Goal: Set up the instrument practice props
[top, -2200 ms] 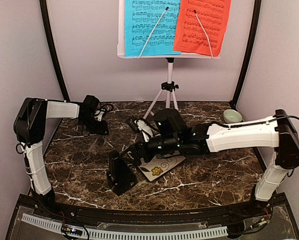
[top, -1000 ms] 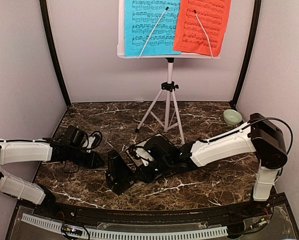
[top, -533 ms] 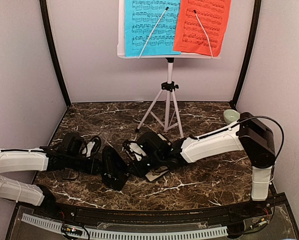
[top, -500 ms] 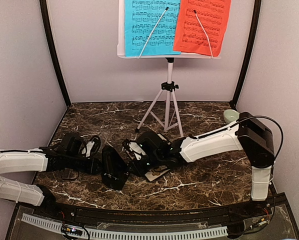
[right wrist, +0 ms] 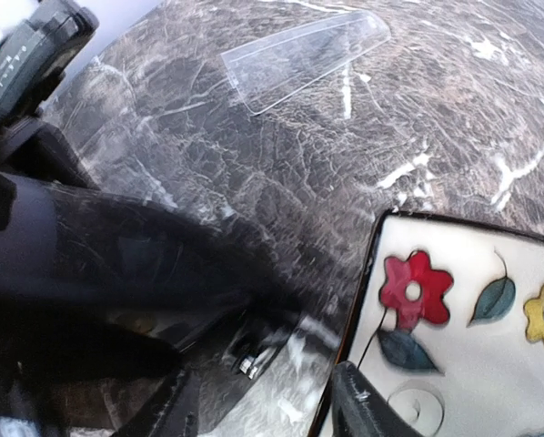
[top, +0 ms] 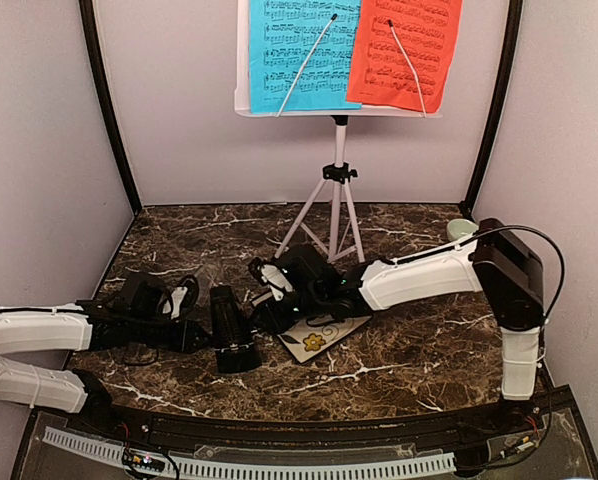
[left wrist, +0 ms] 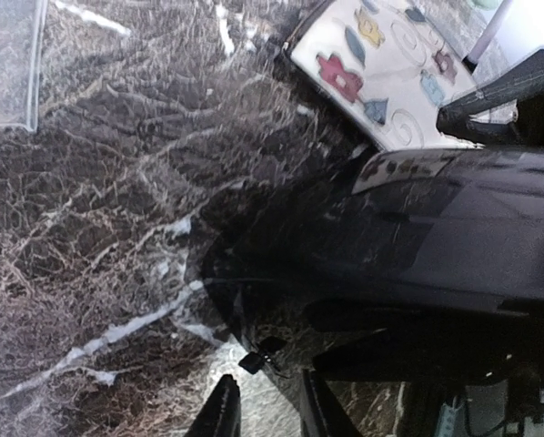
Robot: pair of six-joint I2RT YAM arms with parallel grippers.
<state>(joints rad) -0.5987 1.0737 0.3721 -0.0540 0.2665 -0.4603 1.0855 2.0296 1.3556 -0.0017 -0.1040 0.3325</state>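
Observation:
The white music stand (top: pixel 339 150) stands on its tripod at the back and holds the blue sheet (top: pixel 294 55) and the red sheet (top: pixel 404 50). The black metronome (top: pixel 233 330) stands about upright on the marble at front left. It fills the right of the left wrist view (left wrist: pixel 418 237) and the left of the right wrist view (right wrist: pixel 90 273). My left gripper (top: pixel 196 336) (left wrist: pixel 267 414) is at its left base edge with its fingers a little apart. My right gripper (top: pixel 267 308) (right wrist: pixel 267 405) is open just right of it, beside the tile's corner.
The square floral tile (top: pixel 324 335) (left wrist: pixel 390 73) (right wrist: pixel 472 328) lies flat right of the metronome, under my right arm. A pale green bowl (top: pixel 463 231) sits at the back right. A clear plastic strip (right wrist: pixel 299 59) lies behind the metronome. Dark frame posts stand at both back corners.
The metronome went from lying tilted to standing about upright and shifted slightly left. My left arm swung down to its left side, and my right gripper moved up and back off the tile.

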